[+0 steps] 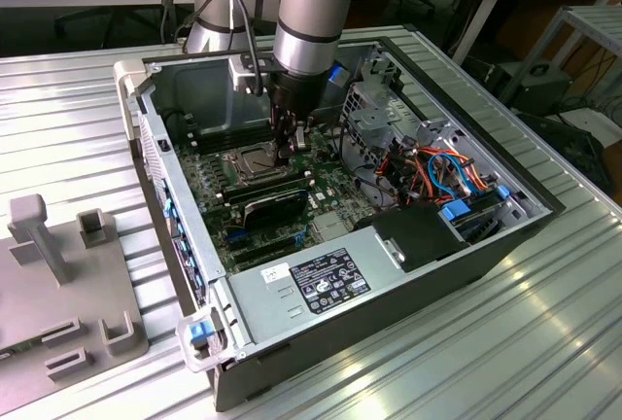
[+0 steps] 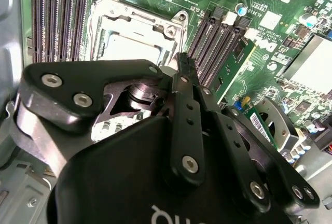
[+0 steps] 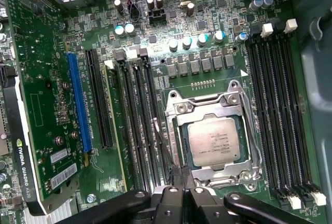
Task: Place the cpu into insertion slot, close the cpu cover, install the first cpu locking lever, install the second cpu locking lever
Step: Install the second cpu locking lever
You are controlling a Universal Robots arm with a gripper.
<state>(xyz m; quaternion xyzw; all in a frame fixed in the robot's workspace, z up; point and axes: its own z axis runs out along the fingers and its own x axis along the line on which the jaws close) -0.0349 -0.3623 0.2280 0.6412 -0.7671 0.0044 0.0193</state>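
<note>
Hanging over the open computer case [image 1: 170, 208] in the exterior view, the gripper [image 1: 286, 151] reaches down to the green motherboard [image 3: 49, 73] just beside the insertion slot [image 3: 174, 130]. In both wrist views its black fingers [image 2: 184, 79] are drawn together with no gap between the tips. The cpu [image 3: 212, 142] lies flat in the slot, its dull silver top showing through the window of the cpu cover [image 3: 207, 105], which lies folded down around it. A thin wire lever [image 3: 165, 149] slants along the slot's side towards the fingertips; whether they pinch it I cannot tell.
</note>
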